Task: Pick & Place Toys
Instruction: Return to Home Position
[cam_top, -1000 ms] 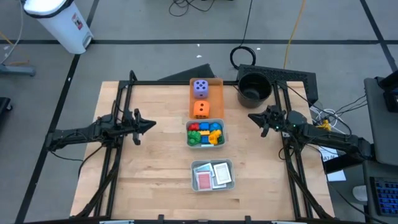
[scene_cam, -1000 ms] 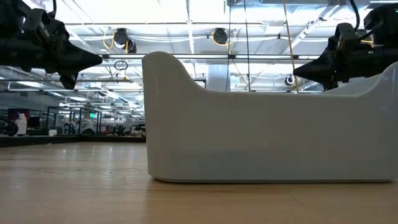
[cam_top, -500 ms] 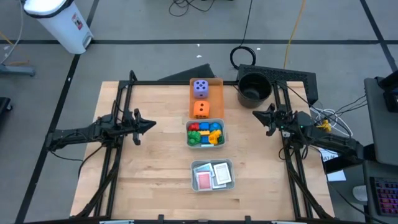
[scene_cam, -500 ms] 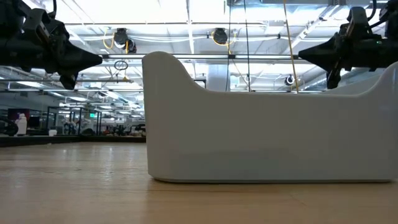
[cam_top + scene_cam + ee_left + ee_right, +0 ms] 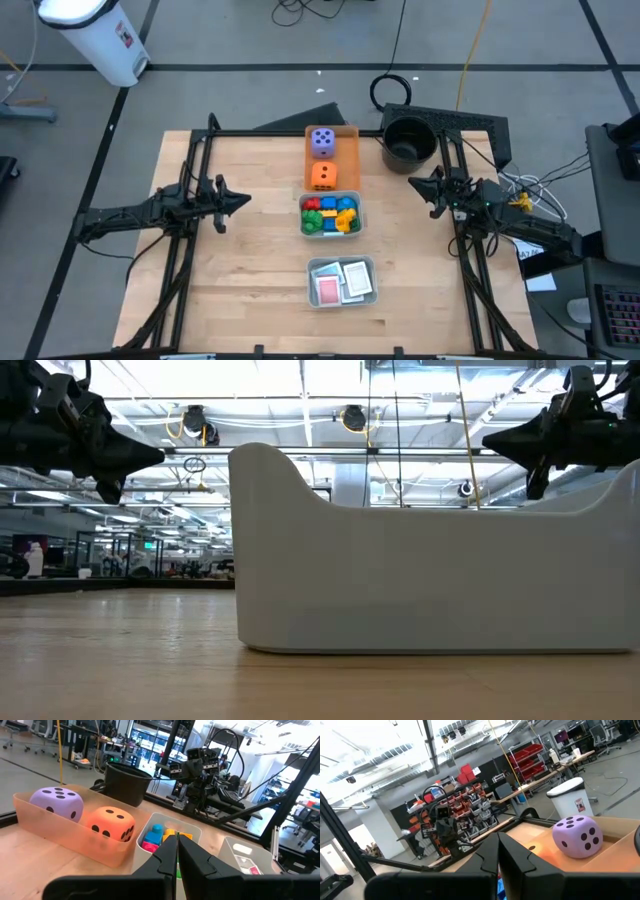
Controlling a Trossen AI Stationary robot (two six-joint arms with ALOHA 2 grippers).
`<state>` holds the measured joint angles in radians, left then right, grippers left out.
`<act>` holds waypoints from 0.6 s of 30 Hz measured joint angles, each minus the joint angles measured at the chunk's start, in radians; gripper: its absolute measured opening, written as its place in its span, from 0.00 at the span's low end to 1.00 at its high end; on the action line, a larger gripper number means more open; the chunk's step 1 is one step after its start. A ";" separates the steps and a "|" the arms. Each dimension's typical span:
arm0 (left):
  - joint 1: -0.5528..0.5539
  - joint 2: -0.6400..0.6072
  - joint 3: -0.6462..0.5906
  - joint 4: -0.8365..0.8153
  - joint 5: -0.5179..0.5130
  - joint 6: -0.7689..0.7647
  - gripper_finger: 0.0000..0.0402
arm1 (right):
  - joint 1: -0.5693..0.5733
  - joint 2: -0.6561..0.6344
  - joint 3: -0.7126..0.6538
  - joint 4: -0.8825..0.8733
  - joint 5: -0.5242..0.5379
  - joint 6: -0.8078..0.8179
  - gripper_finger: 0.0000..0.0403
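Orange die (image 5: 322, 175) beyond left end effector (image 5: 245, 201)

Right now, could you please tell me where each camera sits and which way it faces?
High view: above the table, facing straight down; left fingers and right fingers, both shut.
Low view: at table-top height, facing a grey tray and the room; the fingers overhead.
Left wrist view: on the left arm, facing the orange die; own fingers nearest.
Right wrist view: on the right arm, facing the purple die; own fingers nearest.
Both wrist views share the purple die.
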<state>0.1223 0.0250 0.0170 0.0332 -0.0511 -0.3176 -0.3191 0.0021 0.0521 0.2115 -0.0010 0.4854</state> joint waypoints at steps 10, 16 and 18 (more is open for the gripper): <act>0.000 0.000 0.000 0.000 0.000 0.000 0.05 | 0.000 0.003 0.000 0.000 0.000 0.000 0.01; 0.000 0.000 0.000 0.000 0.000 0.000 0.05 | 0.000 0.008 0.000 0.000 0.000 0.000 0.01; 0.000 0.000 0.000 0.000 0.000 0.000 0.05 | 0.000 0.008 0.000 0.000 0.000 0.000 0.01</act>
<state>0.1223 0.0250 0.0170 0.0330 -0.0509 -0.3180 -0.3191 0.0105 0.0521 0.2111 -0.0010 0.4854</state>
